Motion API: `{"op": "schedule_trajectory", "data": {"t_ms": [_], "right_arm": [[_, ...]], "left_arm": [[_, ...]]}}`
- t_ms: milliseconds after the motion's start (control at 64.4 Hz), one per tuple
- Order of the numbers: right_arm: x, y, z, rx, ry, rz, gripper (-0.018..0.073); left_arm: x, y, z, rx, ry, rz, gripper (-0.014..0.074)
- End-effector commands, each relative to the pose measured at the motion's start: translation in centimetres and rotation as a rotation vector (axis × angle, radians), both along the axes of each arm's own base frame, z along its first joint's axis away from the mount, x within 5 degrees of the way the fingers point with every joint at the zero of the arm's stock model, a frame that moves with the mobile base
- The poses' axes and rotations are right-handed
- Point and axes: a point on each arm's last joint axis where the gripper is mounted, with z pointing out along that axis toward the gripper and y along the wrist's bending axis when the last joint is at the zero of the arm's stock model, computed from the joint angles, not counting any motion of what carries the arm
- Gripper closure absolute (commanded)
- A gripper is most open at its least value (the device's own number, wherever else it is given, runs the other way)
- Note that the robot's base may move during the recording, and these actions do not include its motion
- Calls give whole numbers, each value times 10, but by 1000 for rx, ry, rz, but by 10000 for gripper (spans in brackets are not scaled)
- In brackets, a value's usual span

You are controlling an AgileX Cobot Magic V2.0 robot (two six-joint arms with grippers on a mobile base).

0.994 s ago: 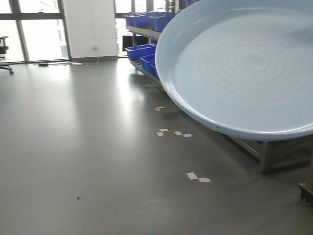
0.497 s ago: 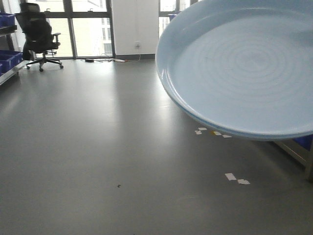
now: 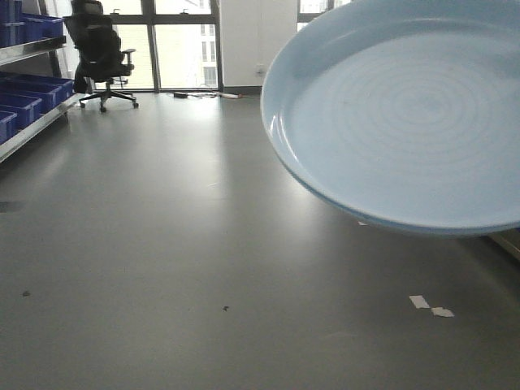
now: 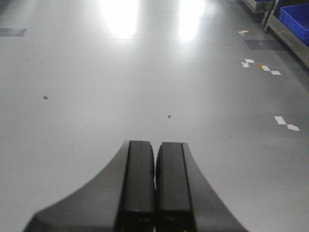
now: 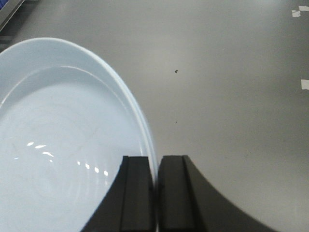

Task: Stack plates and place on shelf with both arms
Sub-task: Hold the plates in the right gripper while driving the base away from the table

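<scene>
Right gripper [image 5: 156,193]: pinching rim of glossy pale bluish-white round plate [image 5: 58,145]; plate extends leftward.
Left gripper [image 4: 154,188]: pressed together, empty.

Glossy grey floor [image 3: 162,244] with white scraps [image 3: 431,306], dark specks [image 3: 225,309], a black office chair [image 3: 101,53].

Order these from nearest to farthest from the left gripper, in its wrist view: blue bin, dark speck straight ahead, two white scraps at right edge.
From the left gripper:
1. Dark speck, just ahead on the floor.
2. White scraps, right edge.
3. Blue bin, far right corner.
</scene>
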Motion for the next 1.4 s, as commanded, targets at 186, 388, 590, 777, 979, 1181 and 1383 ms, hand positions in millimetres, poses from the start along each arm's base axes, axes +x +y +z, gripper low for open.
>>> {"op": "schedule_trajectory", "data": {"t_ms": [186,388,590,777,979,1181,1383], "right_arm": [[5,-1,19,36,-125,-17,539],[5,-1,19,36,-125,-17,539],[5,-1,19,36,-125,-17,539],[5,-1,19,36,-125,-17,539],[5,-1,19,36,-125,-17,539],[5,-1,19,36,-125,-17,539],[5,-1,19,36,-125,-17,539]], "left_arm": [[5,-1,16,-18,-106,-3,511],[5,-1,16,-18,-106,-3,511],[5,-1,16,-18,-106,-3,511],[5,-1,16,-18,-106,-3,511],[5,-1,16,-18,-106,-3,511],[5,-1,16,-18,-106,-3,511],[5,-1,16,-18,-106,-3,511]]}}
